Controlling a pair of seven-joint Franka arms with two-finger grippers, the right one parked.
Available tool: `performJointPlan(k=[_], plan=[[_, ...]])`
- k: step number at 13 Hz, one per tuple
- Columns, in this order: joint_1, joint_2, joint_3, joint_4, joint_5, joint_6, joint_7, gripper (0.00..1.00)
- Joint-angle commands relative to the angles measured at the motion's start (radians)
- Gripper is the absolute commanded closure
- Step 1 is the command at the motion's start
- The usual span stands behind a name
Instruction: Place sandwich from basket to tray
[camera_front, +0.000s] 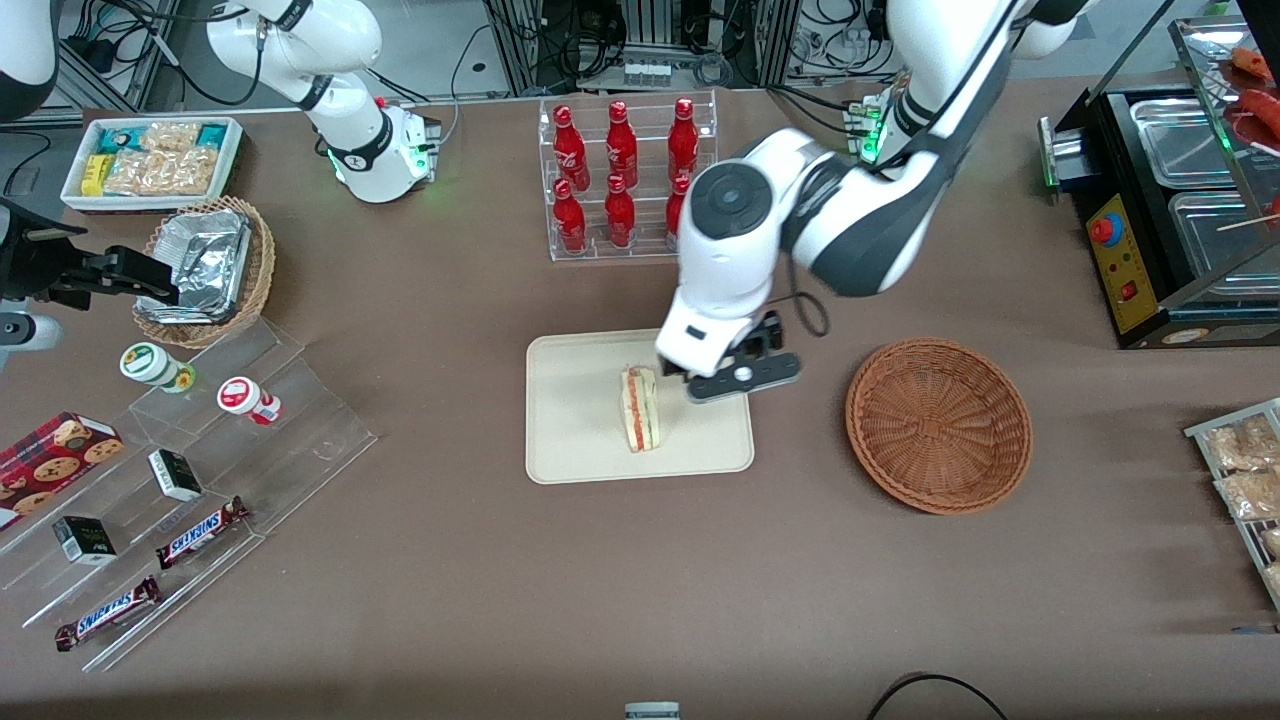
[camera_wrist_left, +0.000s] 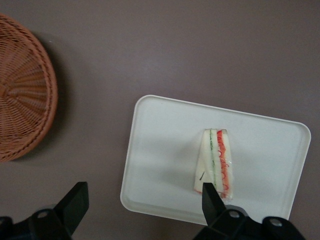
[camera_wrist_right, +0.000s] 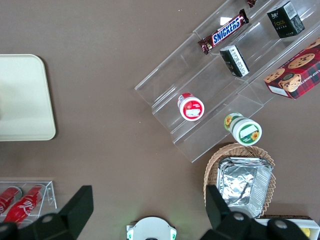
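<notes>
Front view shows my gripper (camera_front: 741, 374) hanging well above the tray (camera_front: 580, 440), close to its edge on the basket's side. My fingers (camera_wrist_left: 210, 196) are spread wide and hold nothing. The sandwich (camera_front: 640, 408) lies on the tray with its colored stripes facing up, at about 9 o'clock from my gripper and well below it. One finger tip lines up with the sandwich's end in the left wrist view, not touching as far as I can see. The basket (camera_front: 938, 425) sits on the brown counter (camera_front: 450, 600) at about 3 o'clock from the tray, apart from it. Farther from the front camera stands a clear rack of red bottles (camera_front: 622, 160).
</notes>
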Motion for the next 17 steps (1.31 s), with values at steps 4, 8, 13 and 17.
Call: performJointPlan(k=[4, 8, 13, 17], plan=[[0.177, -0.186, 0.000, -0.032, -0.072, -0.234, 0.214, 0.00], [0.330, -0.258, 0.000, -0.032, -0.139, -0.311, 0.447, 0.00], [0.491, -0.310, 0.001, -0.036, -0.165, -0.389, 0.702, 0.00], [0.586, -0.379, 0.003, -0.080, -0.185, -0.417, 0.860, 0.00]])
